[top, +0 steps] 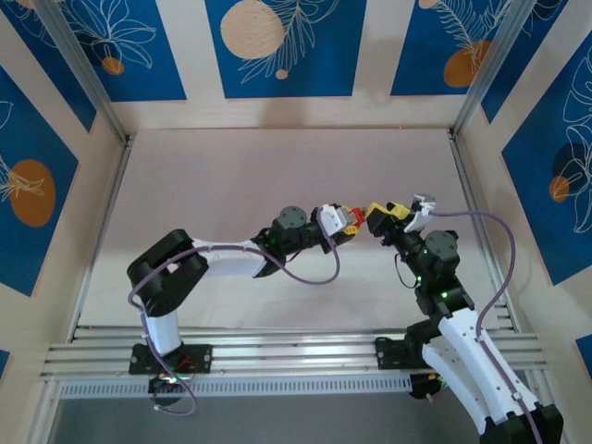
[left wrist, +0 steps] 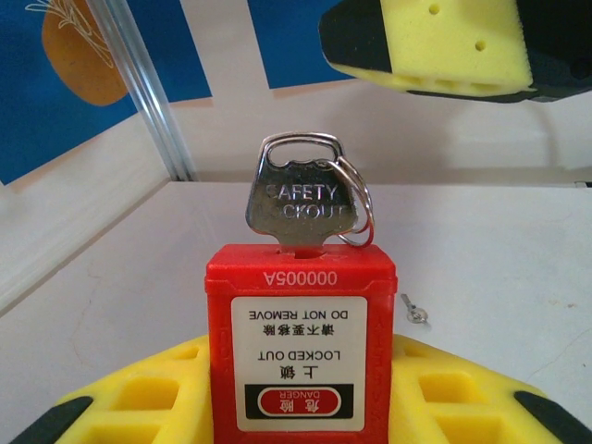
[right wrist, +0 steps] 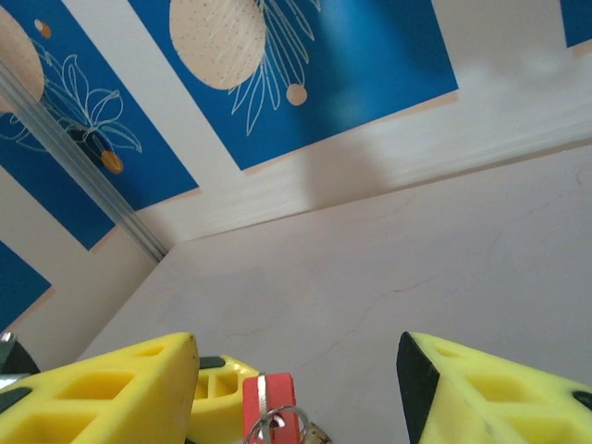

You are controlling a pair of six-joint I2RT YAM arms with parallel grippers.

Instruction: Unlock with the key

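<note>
The left gripper (top: 346,219) clamps the red padlock (left wrist: 301,351); the right gripper (top: 387,214), jaws apart, should pinch the thin, stiff, slick key (left wrist: 301,199) by its flat head.

The silver key (left wrist: 301,199), head stamped SAFETY LOCKOUT and carrying a split ring (left wrist: 356,208), sticks out sideways, blade sunk in the red padlock (left wrist: 301,351).

Top view high, looking down; wrist views close (sharing red padlock (left wrist: 301,356)).
</note>
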